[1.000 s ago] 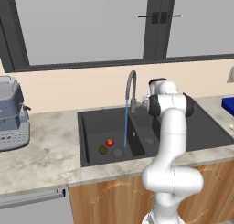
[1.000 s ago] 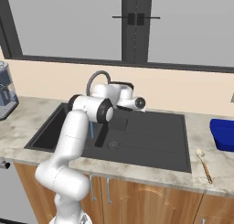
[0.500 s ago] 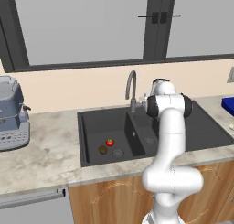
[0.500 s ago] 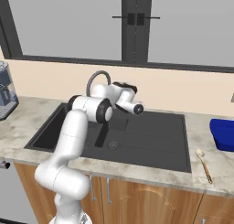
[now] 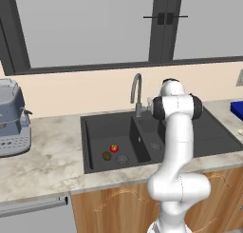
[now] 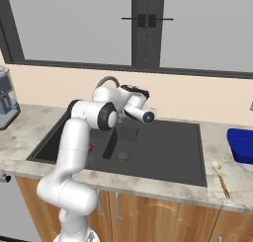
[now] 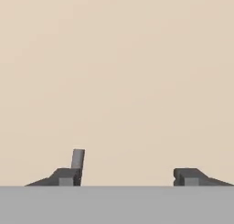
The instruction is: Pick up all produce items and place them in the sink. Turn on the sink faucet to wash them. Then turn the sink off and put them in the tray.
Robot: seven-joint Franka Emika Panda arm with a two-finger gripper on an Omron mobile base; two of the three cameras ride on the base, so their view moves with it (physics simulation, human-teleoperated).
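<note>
The black double-basin sink (image 5: 102, 130) (image 6: 168, 142) sits in the counter. On the floor of its left basin lie the bright red produce item (image 5: 114, 148) and the dull brown one (image 5: 107, 156), close to the round drain (image 5: 122, 158). The grey gooseneck faucet (image 5: 136, 90) (image 6: 106, 81) stands behind the divider with no water running. My gripper (image 7: 128, 176) is open and holds nothing. It faces the beige back wall just right of the faucet. The small grey lever post (image 7: 78, 158) rises right by one fingertip (image 7: 66, 176).
A blue tray (image 6: 241, 146) (image 5: 237, 107) rests on the counter to the right of the sink. Beside it a wooden spoon (image 6: 220, 174) lies near the front edge. A grey coffee machine (image 5: 12, 118) stands at the far left.
A second ago a stream of water ran from the faucet; it has stopped. My hand has shifted slightly by the lever post.
</note>
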